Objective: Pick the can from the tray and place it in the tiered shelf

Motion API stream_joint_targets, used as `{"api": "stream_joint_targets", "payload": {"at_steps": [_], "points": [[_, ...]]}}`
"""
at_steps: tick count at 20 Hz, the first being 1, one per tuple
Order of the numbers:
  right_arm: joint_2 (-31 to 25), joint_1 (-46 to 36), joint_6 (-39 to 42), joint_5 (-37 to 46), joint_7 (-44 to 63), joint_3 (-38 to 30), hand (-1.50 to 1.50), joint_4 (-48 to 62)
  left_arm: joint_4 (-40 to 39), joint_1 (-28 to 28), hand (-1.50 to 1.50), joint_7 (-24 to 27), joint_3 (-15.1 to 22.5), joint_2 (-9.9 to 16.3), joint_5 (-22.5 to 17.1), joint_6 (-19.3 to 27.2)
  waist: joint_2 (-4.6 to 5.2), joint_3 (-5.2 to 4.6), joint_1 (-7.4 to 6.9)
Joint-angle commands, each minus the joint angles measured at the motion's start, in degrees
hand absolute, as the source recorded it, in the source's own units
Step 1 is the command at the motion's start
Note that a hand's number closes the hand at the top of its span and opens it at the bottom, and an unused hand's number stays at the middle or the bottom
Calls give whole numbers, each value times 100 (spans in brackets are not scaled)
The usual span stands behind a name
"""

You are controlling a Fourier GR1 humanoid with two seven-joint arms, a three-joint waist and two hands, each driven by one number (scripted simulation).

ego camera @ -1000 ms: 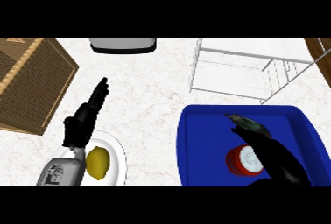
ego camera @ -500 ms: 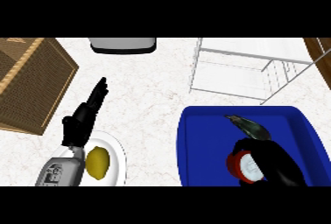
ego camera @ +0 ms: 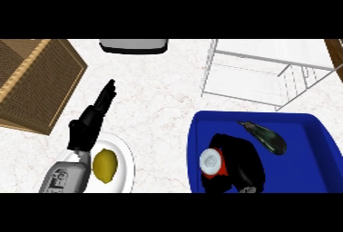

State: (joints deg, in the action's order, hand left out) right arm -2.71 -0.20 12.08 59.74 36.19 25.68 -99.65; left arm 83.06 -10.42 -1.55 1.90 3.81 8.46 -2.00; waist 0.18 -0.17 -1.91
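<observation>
Curling round the can (ego camera: 213,162), the right hand (ego camera: 242,159) sits low in the blue tray (ego camera: 308,149), its fingers wrapped over the can's side so that only the pale round top and a strip of red wall show at the hand's left. The can lies toward the tray's left wall, tipped so its lid faces the camera; whether it rests on the tray floor or is just clear of it cannot be told from this angle. Just beside the hand, up and to the right in the tray, lies a dark eggplant (ego camera: 264,136), apart from the can.

A can like this is likely stiff and smooth-walled, moderately heavy for its size, and not fragile; the slick metal side is the thing to watch, so the sensible hold is around the middle of the cylinder, fingers on one side and thumb opposite, which appears to be what the hand has. Carried tilted, it could slide, so keeping it snug against the palm seems wise.

The white wire tiered shelf (ego camera: 268,72) stands beyond the tray on the tabletop (ego camera: 161,99). The left hand (ego camera: 90,122) rests with straight fingers, open, above a white plate (ego camera: 124,149) bearing a lemon (ego camera: 105,165).
</observation>
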Motion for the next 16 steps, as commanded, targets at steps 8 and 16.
{"api": "stream_joint_targets", "payload": {"at_steps": [8, 16], "points": [[268, -2020, -3266, -328, 2961, 1719, 150, 226, -108, -151, 0, -61, 20, 19, 39, -37, -15, 16, -118], [268, -3524, -3349, 508, 4595, 1983, 150, 179, -327, -238, 0, -33, -37, -65, 153, 179, -54, 3, 56]]}}
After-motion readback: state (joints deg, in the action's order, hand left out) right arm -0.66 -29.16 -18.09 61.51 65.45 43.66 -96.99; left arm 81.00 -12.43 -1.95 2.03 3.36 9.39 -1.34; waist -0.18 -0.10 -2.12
